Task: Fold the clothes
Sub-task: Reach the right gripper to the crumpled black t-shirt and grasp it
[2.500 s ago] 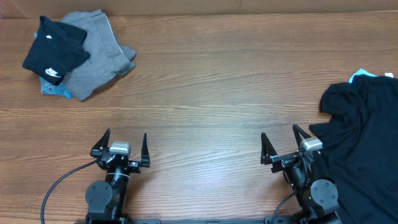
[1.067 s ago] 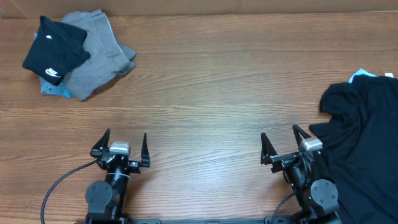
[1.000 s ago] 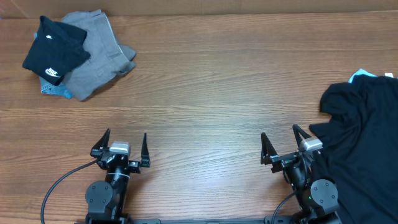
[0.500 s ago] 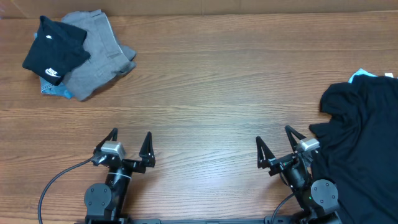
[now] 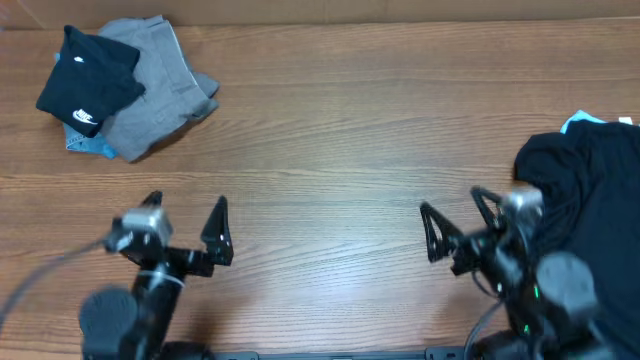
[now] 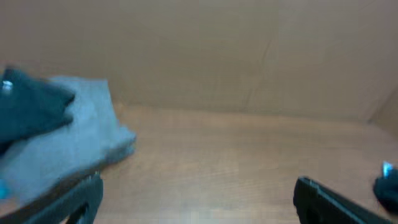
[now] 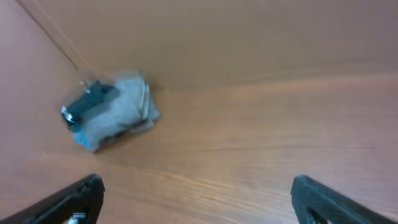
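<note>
The clothes, a large black T-shirt, lie crumpled at the table's right edge and run out of the overhead view. My right gripper hovers open just left of the shirt, with nothing between its fingers. Open and empty too, my left gripper stands over bare wood at the front left. In the left wrist view the left gripper frames bare table, and a dark shape with a blue speck shows at the right edge. The right gripper also spans bare wood in its wrist view; the shirt is out of that view.
At the back left lies a pile: a small black garment with a white logo on grey cloth, blue fabric beneath. The pile shows again as grey cloth and a far-off heap. A light blue bit peeks out behind the shirt.
Both arms have started moving and look blurred. The left gripper has swung left and away from its base; the right gripper has risen higher above the table. Both stay open.
</note>
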You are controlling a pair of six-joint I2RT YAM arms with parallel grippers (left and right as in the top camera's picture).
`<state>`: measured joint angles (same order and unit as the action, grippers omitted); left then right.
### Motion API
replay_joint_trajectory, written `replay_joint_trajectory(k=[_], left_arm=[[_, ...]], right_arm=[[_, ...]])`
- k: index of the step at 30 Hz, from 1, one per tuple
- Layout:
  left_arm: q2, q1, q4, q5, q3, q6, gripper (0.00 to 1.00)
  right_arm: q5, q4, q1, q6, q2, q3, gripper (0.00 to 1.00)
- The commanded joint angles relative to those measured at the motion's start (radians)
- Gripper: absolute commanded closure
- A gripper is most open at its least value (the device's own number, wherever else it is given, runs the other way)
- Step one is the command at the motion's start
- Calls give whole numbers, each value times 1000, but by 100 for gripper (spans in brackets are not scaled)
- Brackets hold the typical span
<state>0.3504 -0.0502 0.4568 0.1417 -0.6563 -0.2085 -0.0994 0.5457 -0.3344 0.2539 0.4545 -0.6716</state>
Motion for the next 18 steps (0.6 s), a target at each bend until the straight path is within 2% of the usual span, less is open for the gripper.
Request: replay_joint_trajectory(k=[1, 4, 8, 10, 14, 18], left_arm=[[229, 5, 160, -20, -254, 29, 0], [418, 5, 369, -18, -482, 30, 0], [602, 5, 560, -19, -706, 30, 0], [669, 5, 614, -19, -775, 30, 0], [760, 4, 676, -3, -821, 29, 0], [787, 4, 711, 16, -821, 29, 0]], right_arm=[[20, 159, 49, 19, 248, -243, 0], [-79, 354, 112, 20, 476, -495, 0], [-209, 535, 134, 16, 690, -751, 0], [-156, 587, 134, -49, 779, -834, 0], [174, 598, 174, 155, 911, -857, 0], [241, 612, 293, 221, 1034, -855, 0]])
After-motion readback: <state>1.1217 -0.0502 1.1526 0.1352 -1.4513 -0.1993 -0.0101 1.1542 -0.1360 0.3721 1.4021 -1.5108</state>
